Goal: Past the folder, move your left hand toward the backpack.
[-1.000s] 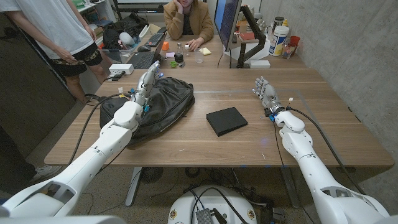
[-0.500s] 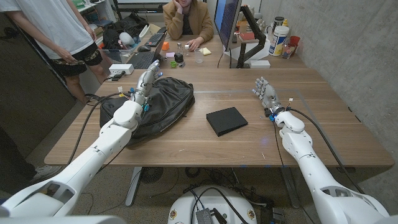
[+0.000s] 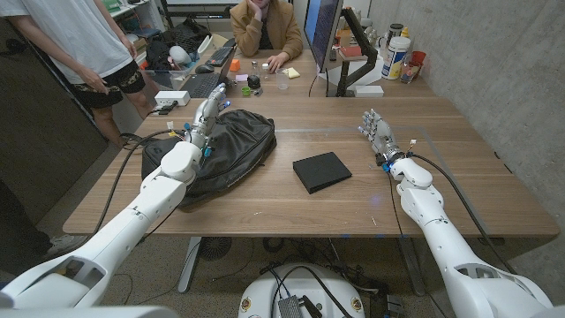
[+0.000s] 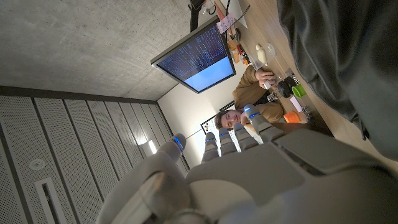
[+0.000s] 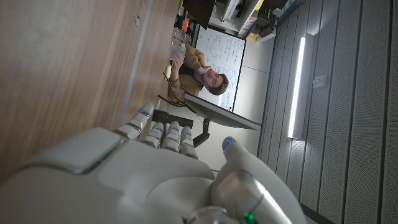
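A black backpack lies slumped on the left half of the wooden table; its dark fabric also shows in the left wrist view. My left hand is over the backpack's far left part, fingers straight and apart, holding nothing; whether it touches the fabric I cannot tell. The same left hand shows from behind in its wrist view. A black folder lies flat at the table's middle, to the right of the backpack. My right hand stands at the right with fingers extended and apart, holding nothing.
A monitor on a stand rises at the far edge, with bottles to its right. A keyboard and small items lie at the far left. One person sits behind the table; another stands at the left.
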{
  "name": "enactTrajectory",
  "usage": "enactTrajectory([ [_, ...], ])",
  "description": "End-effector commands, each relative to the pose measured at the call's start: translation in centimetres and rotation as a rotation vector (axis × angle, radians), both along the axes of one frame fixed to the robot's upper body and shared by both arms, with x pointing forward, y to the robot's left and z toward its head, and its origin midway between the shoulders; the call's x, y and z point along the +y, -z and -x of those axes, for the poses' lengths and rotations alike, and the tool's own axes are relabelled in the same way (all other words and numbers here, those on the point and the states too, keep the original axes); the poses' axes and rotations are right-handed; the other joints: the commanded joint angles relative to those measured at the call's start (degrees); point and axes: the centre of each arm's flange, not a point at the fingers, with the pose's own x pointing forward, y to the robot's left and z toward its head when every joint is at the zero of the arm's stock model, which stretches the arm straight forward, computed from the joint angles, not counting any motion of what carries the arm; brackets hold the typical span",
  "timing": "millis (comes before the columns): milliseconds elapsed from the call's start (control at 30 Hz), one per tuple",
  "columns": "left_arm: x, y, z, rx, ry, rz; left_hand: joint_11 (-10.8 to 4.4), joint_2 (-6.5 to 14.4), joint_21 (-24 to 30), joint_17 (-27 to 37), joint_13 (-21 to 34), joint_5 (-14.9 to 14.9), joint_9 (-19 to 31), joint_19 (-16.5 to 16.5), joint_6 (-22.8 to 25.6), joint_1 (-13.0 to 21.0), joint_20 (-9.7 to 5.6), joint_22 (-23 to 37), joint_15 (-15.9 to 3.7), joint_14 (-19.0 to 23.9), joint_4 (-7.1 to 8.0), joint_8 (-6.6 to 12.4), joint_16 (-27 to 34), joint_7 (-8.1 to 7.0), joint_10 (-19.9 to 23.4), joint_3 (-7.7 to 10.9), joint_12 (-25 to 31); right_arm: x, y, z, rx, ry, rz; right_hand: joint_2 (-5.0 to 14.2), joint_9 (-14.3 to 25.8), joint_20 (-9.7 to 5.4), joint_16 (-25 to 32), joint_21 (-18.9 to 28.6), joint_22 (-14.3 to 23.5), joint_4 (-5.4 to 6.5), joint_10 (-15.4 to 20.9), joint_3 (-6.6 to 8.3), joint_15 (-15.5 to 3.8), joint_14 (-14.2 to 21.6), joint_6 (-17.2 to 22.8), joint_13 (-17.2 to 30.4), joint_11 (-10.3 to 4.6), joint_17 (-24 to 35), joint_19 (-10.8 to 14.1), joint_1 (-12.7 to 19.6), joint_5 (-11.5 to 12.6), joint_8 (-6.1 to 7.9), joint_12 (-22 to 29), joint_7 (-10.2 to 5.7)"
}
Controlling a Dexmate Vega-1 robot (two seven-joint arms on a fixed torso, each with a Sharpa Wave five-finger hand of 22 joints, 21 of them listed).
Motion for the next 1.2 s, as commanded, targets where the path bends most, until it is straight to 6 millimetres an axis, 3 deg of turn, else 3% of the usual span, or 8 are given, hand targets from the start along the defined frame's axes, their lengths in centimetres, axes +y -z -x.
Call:
enactTrajectory([
  [33,0.0,-0.4,0.5,-0.014,-0.021,-0.019,-0.25,1.32,-0.07,0.23,0.12,0.29,0.14,-0.22,0.11,0.80,-2.92,0.09,-2.63,-0.58,-0.03,0.35,0.16,-0.49,-0.41,0.39,0.31,-0.2,0.1,0.1,-0.002,0.001,-0.004,3.58,0.13,-3.23,0.27,-0.03,0.23,-0.19,0.63,-0.18,-0.11,-0.41,0.38,0.14,-0.01,0.14,0.32,0.48,0.33,0.28,0.36,-0.03],
  [1200,0.4,-0.8,2.9,-0.052,-0.149,-0.099,-0.35,1.41,-0.43,0.15,0.11,0.32,0.14,-0.29,-0.13,1.32,-2.17,0.10,-2.49,-1.14,-0.26,0.22,-0.04,-0.70,-0.97,0.89,0.24,-0.1,0.4,0.6,-0.005,-0.001,-0.002,3.61,0.13,-3.26,0.27,-0.33,0.24,-0.15,0.71,-0.29,-0.09,-0.40,0.36,0.14,0.08,0.14,0.42,0.50,0.34,0.27,0.39,-0.05],
])
